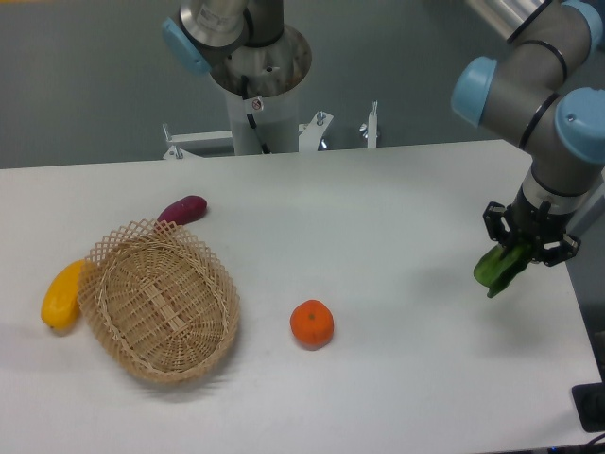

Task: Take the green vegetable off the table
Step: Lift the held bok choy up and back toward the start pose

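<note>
The green vegetable (497, 270) hangs in my gripper (518, 248) at the right side of the white table (397, 208). Its dark green end points down and left, and it is held a little above the tabletop, with a faint shadow to its left. The gripper is shut on its upper end, so the pale stalk is mostly hidden between the fingers.
An orange (312, 323) sits near the table's middle front. A wicker basket (159, 301) lies at the left, with a yellow oblong fruit (60, 296) on its left and a purple sweet potato (182, 209) behind it. The robot base (257, 80) stands at the back.
</note>
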Available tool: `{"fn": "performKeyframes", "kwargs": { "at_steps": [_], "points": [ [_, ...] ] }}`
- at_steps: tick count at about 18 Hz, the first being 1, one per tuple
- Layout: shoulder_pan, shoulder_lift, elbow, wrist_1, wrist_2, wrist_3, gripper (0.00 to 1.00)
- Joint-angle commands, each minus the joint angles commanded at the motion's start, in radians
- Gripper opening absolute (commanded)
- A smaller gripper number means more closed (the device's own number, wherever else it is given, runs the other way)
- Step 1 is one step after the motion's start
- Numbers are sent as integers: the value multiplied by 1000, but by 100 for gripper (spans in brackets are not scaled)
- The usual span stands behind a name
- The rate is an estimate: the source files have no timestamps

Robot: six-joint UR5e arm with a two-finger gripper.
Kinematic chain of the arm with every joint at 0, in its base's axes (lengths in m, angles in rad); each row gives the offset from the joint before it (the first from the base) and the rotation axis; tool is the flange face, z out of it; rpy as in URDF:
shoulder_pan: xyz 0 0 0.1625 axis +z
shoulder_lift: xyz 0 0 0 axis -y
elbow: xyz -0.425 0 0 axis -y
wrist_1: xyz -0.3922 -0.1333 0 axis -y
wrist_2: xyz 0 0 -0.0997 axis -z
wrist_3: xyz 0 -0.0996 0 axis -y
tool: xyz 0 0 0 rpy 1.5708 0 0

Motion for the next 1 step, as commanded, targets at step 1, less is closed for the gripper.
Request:
{"fn": "performKeyframes", "kwargs": {
  "at_steps": [1],
  "points": [
    [0,0,0,-2,0,0,36]
  ]
}}
